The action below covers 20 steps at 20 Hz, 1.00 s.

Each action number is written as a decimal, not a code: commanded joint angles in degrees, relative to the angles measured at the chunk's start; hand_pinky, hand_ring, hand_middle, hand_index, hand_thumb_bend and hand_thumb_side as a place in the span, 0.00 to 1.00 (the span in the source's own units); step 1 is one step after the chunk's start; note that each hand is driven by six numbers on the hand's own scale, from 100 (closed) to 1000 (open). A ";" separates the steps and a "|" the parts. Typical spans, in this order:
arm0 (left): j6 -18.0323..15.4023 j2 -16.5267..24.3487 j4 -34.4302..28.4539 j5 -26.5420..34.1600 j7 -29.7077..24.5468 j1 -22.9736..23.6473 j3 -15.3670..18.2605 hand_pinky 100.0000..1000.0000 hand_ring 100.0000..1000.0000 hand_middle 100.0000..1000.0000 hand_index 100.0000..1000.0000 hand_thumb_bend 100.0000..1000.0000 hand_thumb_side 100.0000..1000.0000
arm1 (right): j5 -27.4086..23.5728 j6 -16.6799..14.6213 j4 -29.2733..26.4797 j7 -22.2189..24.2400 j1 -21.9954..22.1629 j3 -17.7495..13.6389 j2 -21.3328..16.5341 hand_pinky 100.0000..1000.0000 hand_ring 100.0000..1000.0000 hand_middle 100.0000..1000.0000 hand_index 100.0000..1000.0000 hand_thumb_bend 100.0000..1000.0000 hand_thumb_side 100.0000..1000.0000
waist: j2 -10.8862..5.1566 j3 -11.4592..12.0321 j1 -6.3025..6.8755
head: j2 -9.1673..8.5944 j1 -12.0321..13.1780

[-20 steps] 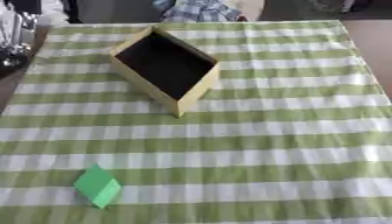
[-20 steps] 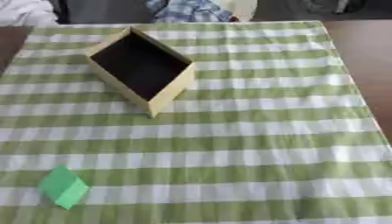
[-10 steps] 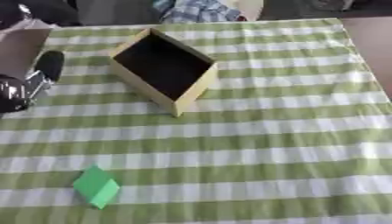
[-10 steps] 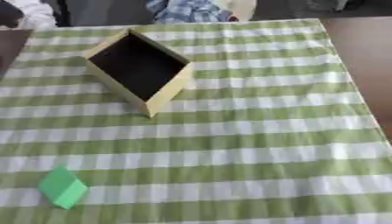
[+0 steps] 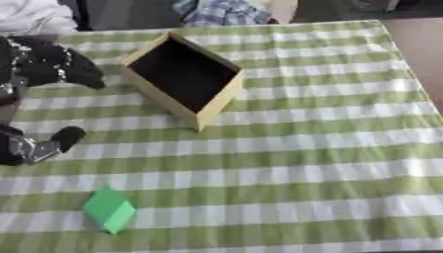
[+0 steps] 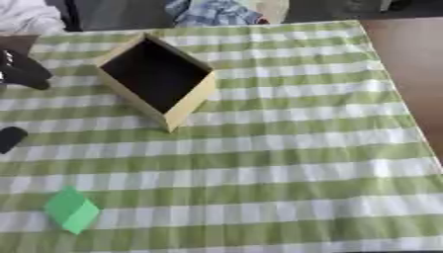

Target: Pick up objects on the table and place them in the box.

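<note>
Left hand (image 5: 39, 69) blk, silver joints, rounded fingertips

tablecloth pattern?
Green and white checked tablecloth, clearest in the left eye view.

box (image 5: 185, 80) blocks far-left | cloth (image 5: 329, 148) right open | green block (image 5: 109, 209) near-left

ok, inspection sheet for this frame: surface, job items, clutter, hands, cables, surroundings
Surface: green and white checked cloth over the table, lying flat.
Job's things: open yellow box, dark inside, nothing seen in it; green block on the cloth near the front left, apart from the box.
Clutter: nothing seen.
Hands: left robot hand at the left edge, holding nothing, open or shut unclear; right not in view.
Cables: nothing seen.
Surroundings: bare brown tabletop at right; plaid fabric beyond the far edge.
</note>
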 commanded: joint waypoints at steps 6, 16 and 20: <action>-2.56 3.93 -0.77 0.11 -11.32 -2.25 -1.55 0.78 0.80 0.79 0.84 0.52 0.67 | 0.46 -0.01 -0.88 0.10 -0.39 0.04 -1.92 0.54 0.78 0.70 0.90 0.00 0.95 | -1.36 -0.05 0.39 | 0.53 -0.37; -4.03 4.87 -0.77 0.79 -18.37 -3.87 -5.37 0.77 0.81 0.80 0.85 0.57 0.60 | 0.37 -0.10 -0.88 0.16 -0.48 0.17 -1.88 0.54 0.78 0.70 0.90 0.00 0.95 | -1.54 -0.31 0.85 | 0.41 -0.29; -3.32 5.14 -0.77 2.72 -18.63 -4.80 -7.61 0.77 0.81 0.81 0.85 0.54 0.55 | 0.29 -0.12 -0.88 0.33 -0.53 0.31 -1.88 0.54 0.78 0.70 0.90 0.00 0.95 | -1.60 -0.32 1.07 | 0.51 -0.29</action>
